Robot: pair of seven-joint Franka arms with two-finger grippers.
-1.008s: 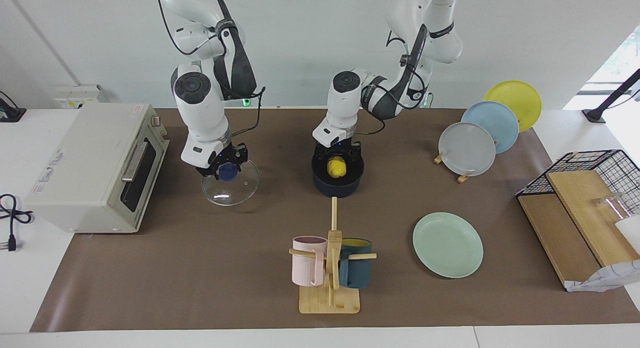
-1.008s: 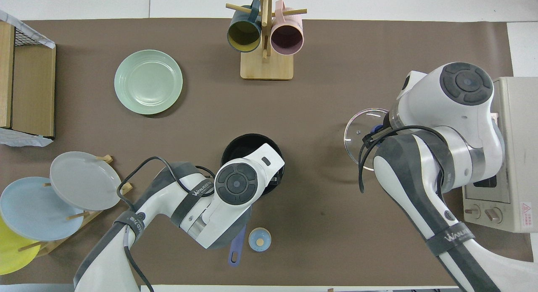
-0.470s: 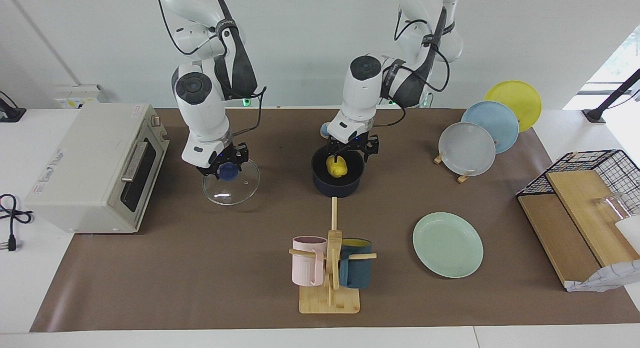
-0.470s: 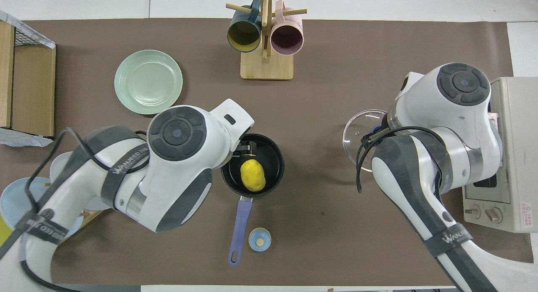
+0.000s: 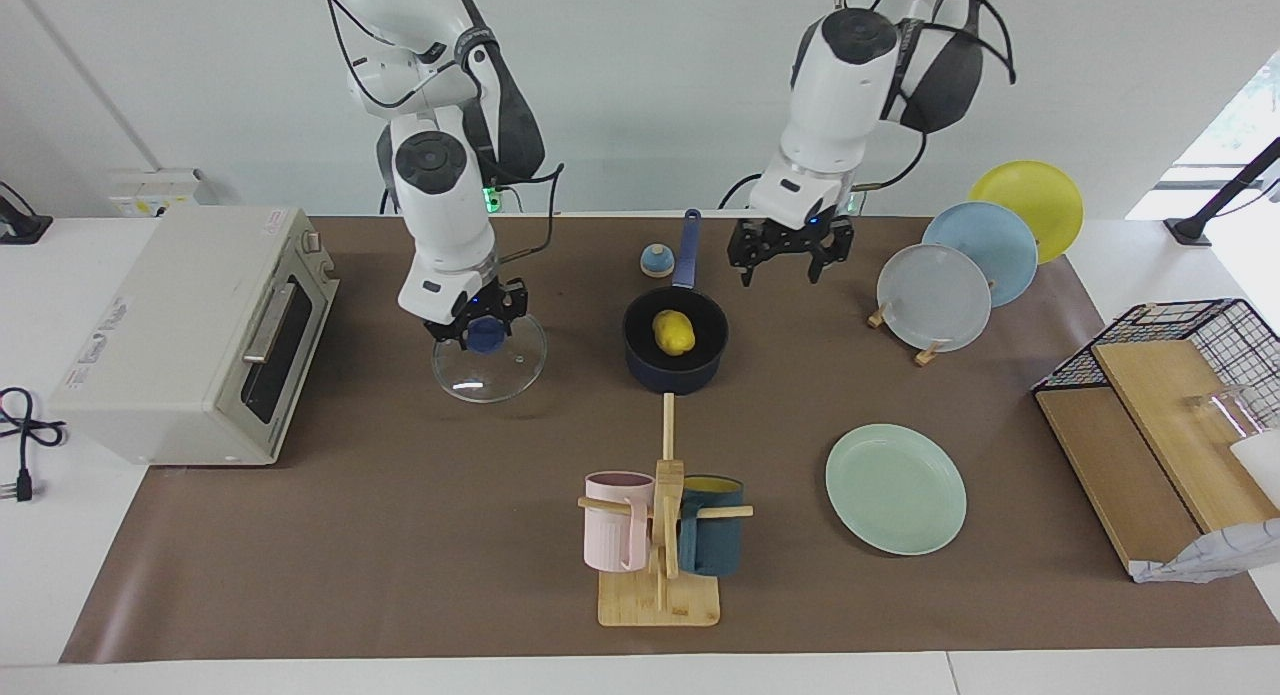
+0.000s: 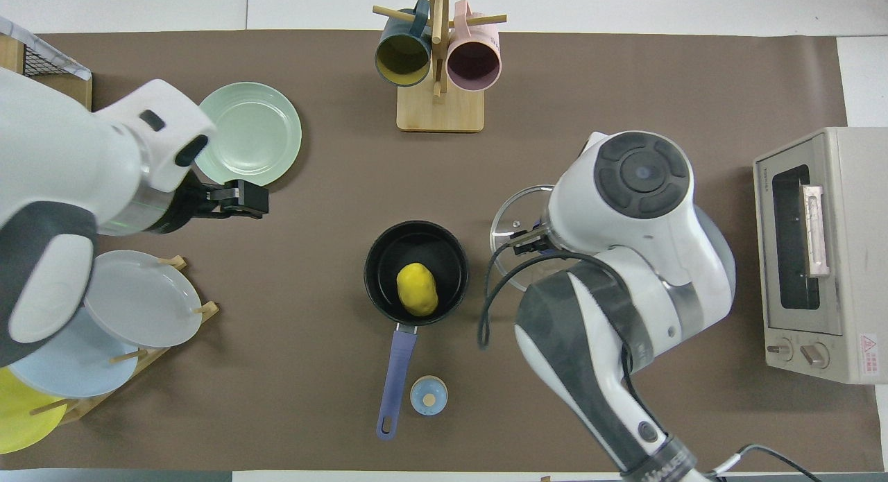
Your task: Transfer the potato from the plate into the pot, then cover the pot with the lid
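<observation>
The yellow potato (image 5: 674, 332) (image 6: 417, 288) lies inside the dark navy pot (image 5: 675, 365) (image 6: 374, 260), whose blue handle points toward the robots. My right gripper (image 5: 478, 332) is shut on the blue knob of the clear glass lid (image 5: 489, 370) (image 6: 510, 222), just beside the pot toward the right arm's end. The overhead view hides the knob under the right wrist. My left gripper (image 5: 790, 265) (image 6: 239, 199) hangs open and empty, raised over the mat between the pot and the standing plates. The mint-green plate (image 5: 895, 488) (image 6: 245, 135) lies bare, farther from the robots.
A small blue-topped bell-like object (image 5: 656, 261) (image 6: 429, 395) stands beside the pot handle. A mug rack (image 5: 660, 535) stands farther out than the pot. A toaster oven (image 5: 190, 330) is at the right arm's end. A plate rack (image 5: 960, 265) and wire basket (image 5: 1170, 415) are at the left arm's end.
My left gripper rose out of the pot, leaving the potato inside, and swung toward the left arm's end. My right gripper carried the lid closer to the pot.
</observation>
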